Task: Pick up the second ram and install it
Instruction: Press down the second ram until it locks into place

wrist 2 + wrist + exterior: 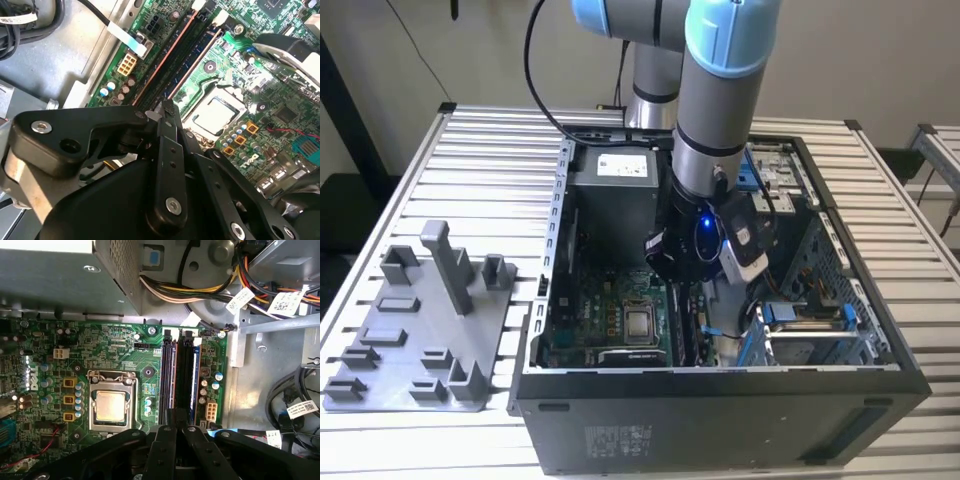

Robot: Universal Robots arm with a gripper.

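- Fingers [169, 445] drawn together at the tips, closed on the near end of the second ram [183, 375] in the first wrist view; exact pad contact masked by the black linkages.
- Second ram standing on edge as a long dark strip, lined up with the bank of memory slots [170, 375] and running straight away from the fingertips.
- Same strip in the second wrist view [186, 56], lying between two copper-coloured slot edges, with the tip of the fingers [168, 150] right at its near end.
- Green motherboard [147, 347] spread flat beneath, the metal-lidded processor socket [111, 405] just beside the slots.
- Small white connector [210, 412] and a row of round capacitors [204, 387] on the other side of the slots, close to the board edge.
- Grey power supply [50, 275] past the far end of the board, a bundle of yellow, black and orange cables [200, 290] sweeping off beside it.
- Robot arm [715, 90], grey with pale blue joint caps, reaching down into the open computer case [720, 420] in the exterior view, wrist low over the board.
- Case lying on its side on the slatted white counter [480, 150].
- Grey plastic holder tray [410, 340] on the counter at the exterior view's left, just beside the case and well apart from the arm.
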